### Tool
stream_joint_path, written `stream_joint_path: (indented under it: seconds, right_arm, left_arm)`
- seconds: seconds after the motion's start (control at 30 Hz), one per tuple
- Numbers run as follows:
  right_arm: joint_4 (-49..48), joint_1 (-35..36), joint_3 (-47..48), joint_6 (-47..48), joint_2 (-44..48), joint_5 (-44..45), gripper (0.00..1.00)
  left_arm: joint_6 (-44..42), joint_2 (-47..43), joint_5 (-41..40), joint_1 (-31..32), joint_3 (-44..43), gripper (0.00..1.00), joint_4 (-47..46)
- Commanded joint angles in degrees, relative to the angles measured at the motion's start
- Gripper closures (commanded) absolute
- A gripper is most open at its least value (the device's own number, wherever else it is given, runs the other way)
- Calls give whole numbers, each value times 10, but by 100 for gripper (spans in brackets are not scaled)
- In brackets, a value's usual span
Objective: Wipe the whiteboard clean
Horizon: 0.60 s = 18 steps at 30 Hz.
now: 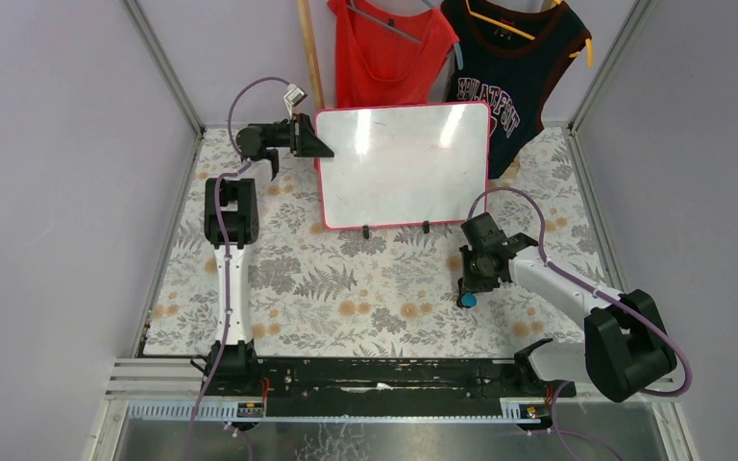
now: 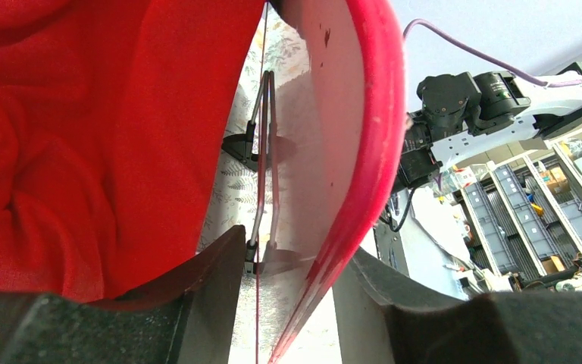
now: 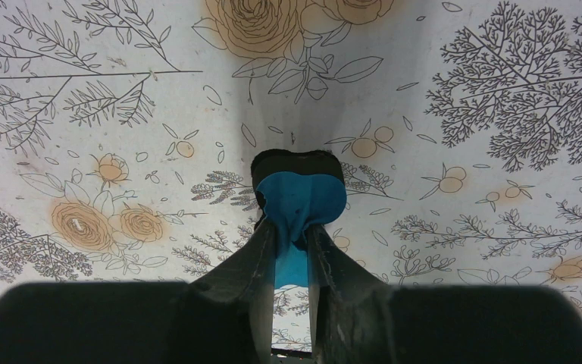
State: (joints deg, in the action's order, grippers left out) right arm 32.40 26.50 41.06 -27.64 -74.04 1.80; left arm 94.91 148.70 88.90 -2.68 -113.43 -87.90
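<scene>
In the overhead view, the large glossy white whiteboard [image 1: 402, 163] with rounded corners and a thin pink-red frame stands in the upper middle of the frame, on a floral-printed tablecloth [image 1: 346, 279]. Two small black feet [image 1: 366, 231] show along its lower edge. The left gripper [image 1: 319, 146] is at the board's upper left edge. The right gripper [image 1: 466, 288] is lower and right of centre, well apart from the board and pointing down at the cloth, with a small blue eraser [image 1: 467, 300] at its tip. Along the top of the frame a red sleeveless top [image 1: 384, 53] and a dark printed jersey [image 1: 514, 67] hang behind the board, with a wooden stick [image 1: 309, 53] to their left.

In the left wrist view, the whiteboard [image 2: 326, 152] is seen edge-on. Its thick red frame curves from the top centre down to the bottom of the frame, between the two black fingers [image 2: 212, 265]. The left gripper [image 2: 295, 258] is opening around the board's edge, one finger on each side. Red fabric [image 2: 83, 136] fills the left half. The right arm [image 2: 500, 98] appears at the upper right, above shelves of bins [image 2: 546, 212].

In the right wrist view, the right gripper [image 3: 292, 235] is pinched tight around the blue eraser [image 3: 299, 205] in the middle of the frame. The eraser's black end [image 3: 295, 161] faces the flowered cloth [image 3: 462, 114].
</scene>
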Motion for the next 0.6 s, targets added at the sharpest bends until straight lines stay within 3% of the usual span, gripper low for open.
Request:
stream_joint_path:
  seconds: [0.0, 0.2, 0.27, 0.43, 0.57]
  right_arm:
    - [-6, 3, 4, 0, 5, -8, 99]
    - [-6, 4, 4, -1, 6, -8, 99]
    - [-6, 4, 5, -1, 5, -9, 99]
    - [-5, 6, 7, -2, 8, -10, 94]
    - [-3, 6, 6, -3, 11, -8, 82]
  left_arm:
    - [2, -1, 64, -6, -7, 55, -41]
    - [8, -1, 65, -18, -11, 45, -40]
    - [9, -2, 65, -20, -8, 34, -39]
    - [8, -8, 65, -24, 1, 33, -41]
    - [10, -10, 65, -30, 1, 33, -40]
